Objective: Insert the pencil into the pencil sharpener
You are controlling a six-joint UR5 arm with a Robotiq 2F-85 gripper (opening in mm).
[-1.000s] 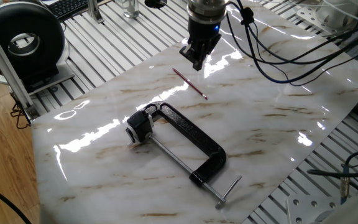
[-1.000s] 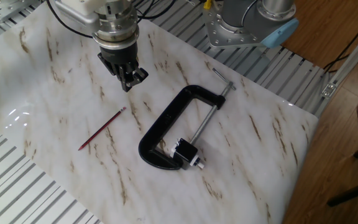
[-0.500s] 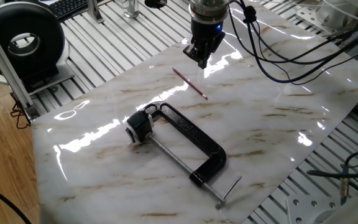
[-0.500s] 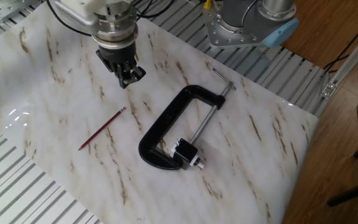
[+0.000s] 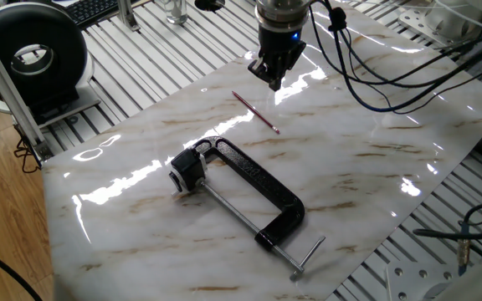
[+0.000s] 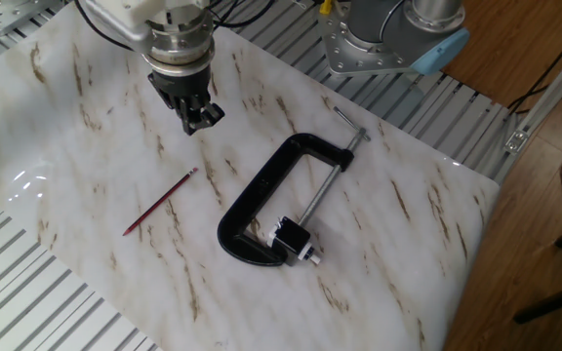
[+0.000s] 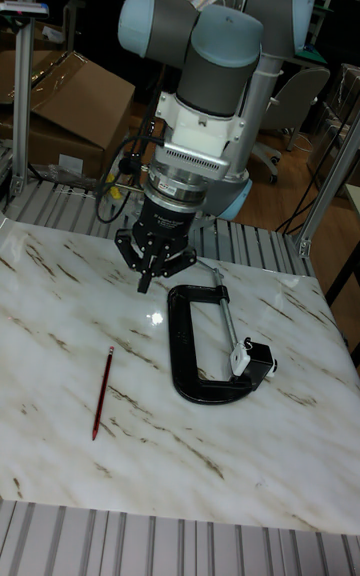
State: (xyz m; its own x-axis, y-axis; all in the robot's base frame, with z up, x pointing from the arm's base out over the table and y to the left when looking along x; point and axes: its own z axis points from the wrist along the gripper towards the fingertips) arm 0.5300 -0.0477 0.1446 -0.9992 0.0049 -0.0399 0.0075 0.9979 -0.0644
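Observation:
The thin red-pink pencil (image 5: 255,112) (image 6: 161,202) (image 7: 102,393) lies flat on the marble tabletop, free of any grip. The pencil sharpener (image 5: 187,171) (image 6: 293,241) (image 7: 257,357), a small black block with a pale face, sits at the screw end of the black C-clamp (image 5: 258,188) (image 6: 261,200) (image 7: 190,351). My gripper (image 5: 273,81) (image 6: 201,122) (image 7: 147,281) hangs above the table just beyond the pencil's far end, clear of it. Its fingers come together at a single tip with nothing held.
The marble board (image 5: 375,167) rests on a slatted metal table. A round black device (image 5: 32,58) stands at the left in one fixed view, and cables (image 5: 375,75) trail from the arm across the board's far side. A cardboard box (image 7: 70,106) sits behind the table.
The gripper has turned about its vertical axis and shifted slightly away from the pencil. Pencil, clamp and sharpener have not moved.

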